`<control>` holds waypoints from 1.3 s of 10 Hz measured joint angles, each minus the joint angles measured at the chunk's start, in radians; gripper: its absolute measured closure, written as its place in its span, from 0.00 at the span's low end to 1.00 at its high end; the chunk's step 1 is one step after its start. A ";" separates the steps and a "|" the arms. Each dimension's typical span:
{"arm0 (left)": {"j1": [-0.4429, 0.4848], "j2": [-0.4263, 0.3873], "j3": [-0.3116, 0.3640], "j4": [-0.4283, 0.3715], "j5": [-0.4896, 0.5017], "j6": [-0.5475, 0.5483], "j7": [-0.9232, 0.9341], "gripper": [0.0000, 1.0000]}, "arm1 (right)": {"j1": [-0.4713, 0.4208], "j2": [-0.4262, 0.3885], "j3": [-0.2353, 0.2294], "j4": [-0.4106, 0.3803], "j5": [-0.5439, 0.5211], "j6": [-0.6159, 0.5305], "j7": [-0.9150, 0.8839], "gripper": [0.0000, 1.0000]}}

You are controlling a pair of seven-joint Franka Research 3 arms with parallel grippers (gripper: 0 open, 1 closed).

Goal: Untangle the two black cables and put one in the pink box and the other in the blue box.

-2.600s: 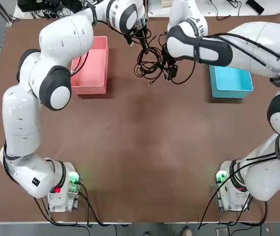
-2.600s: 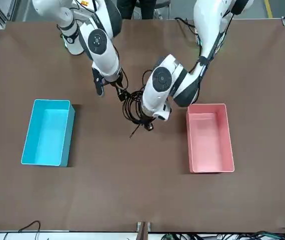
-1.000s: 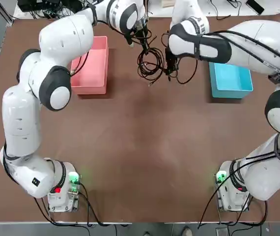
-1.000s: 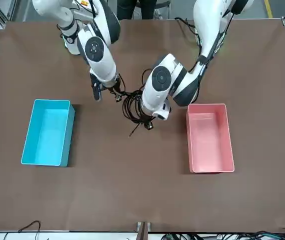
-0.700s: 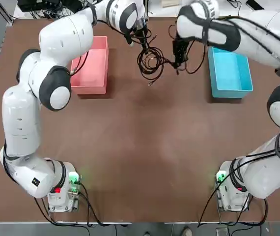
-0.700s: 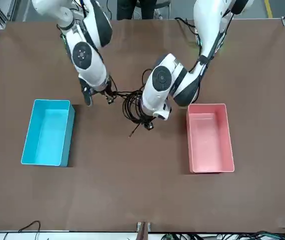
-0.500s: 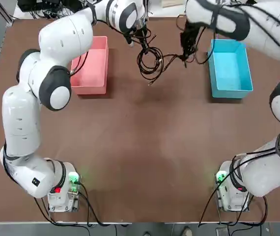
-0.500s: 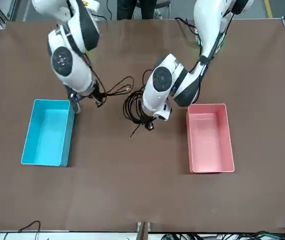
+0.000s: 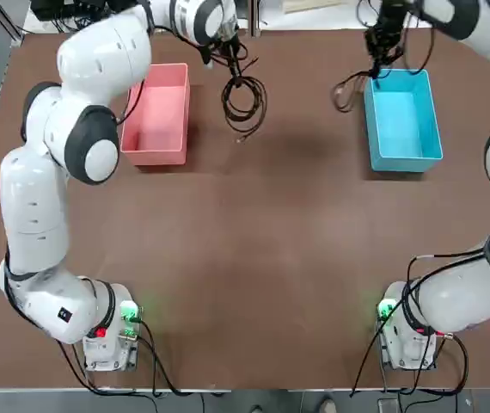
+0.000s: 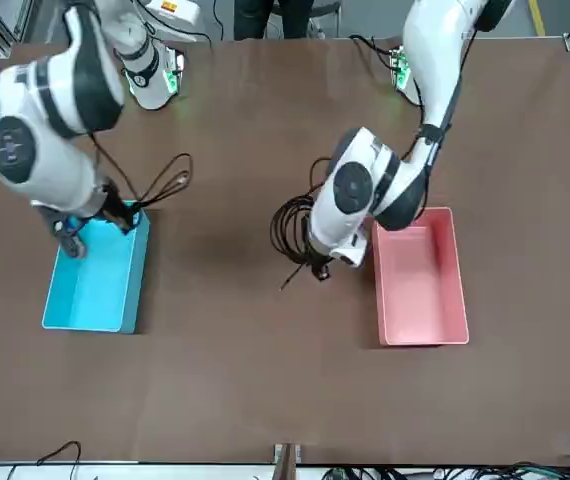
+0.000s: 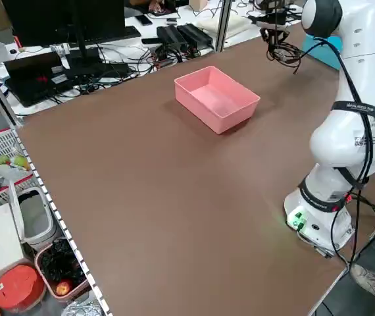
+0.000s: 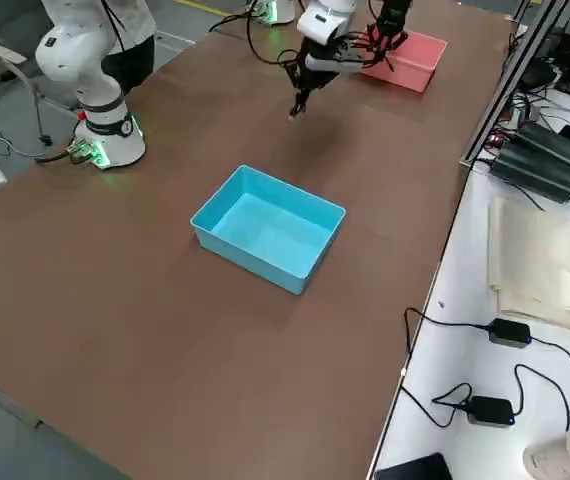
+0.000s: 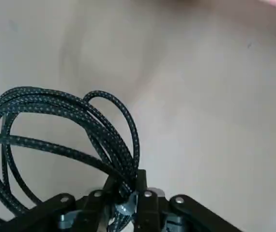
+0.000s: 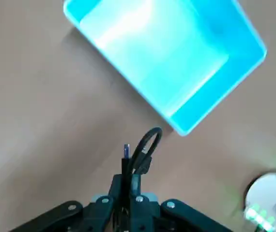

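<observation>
The two black cables hang apart. My left gripper (image 9: 230, 62) is shut on one cable (image 9: 243, 99), a coil of loops dangling between the pink box (image 9: 155, 112) and the table's middle; the left wrist view shows the fingers (image 13: 143, 193) pinching its strands (image 13: 55, 130). Over the far left corner of the blue box (image 9: 404, 120), my right gripper (image 9: 376, 67) is shut on the other cable (image 9: 346, 90), a looser loop trailing just outside the box wall. From the front, this loop (image 10: 165, 180) hangs beside the blue box (image 10: 95, 265). Both boxes hold nothing.
The brown table (image 9: 254, 258) stretches bare toward the arm bases (image 9: 112, 331), which stand at the near edge with their own wires. Cords, power bricks and a monitor clutter the desks beyond the far edge (image 11: 108, 52).
My right gripper has pulled its cable out of the tangle and carried it right to the blue box's corner. The left gripper has shifted its coil a little toward the pink box.
</observation>
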 joint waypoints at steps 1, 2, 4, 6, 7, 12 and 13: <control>0.038 -0.013 0.001 0.000 0.000 -0.060 0.099 0.81 | -0.056 0.000 0.000 0.008 -0.016 0.000 -0.133 0.91; 0.090 -0.034 0.002 -0.006 0.001 -0.102 0.188 0.81 | -0.101 0.000 0.000 0.014 -0.041 0.002 -0.270 0.91; 0.209 -0.094 0.001 -0.072 0.002 -0.113 0.336 0.81 | -0.159 0.003 0.000 0.015 -0.065 0.059 -0.462 0.91; 0.336 -0.183 -0.002 -0.198 0.006 -0.060 0.477 0.81 | -0.182 0.043 0.001 0.010 -0.074 0.179 -0.557 0.91; 0.387 -0.225 -0.002 -0.279 0.012 0.000 0.537 0.81 | -0.192 0.083 0.002 0.008 -0.074 0.230 -0.614 0.91; 0.438 -0.241 -0.003 -0.567 0.086 0.357 0.592 0.80 | -0.241 0.185 0.002 0.006 -0.074 0.351 -0.742 0.91; 0.442 -0.214 -0.002 -0.563 0.111 0.380 0.591 0.69 | -0.243 0.188 0.002 0.002 -0.074 0.354 -0.754 0.91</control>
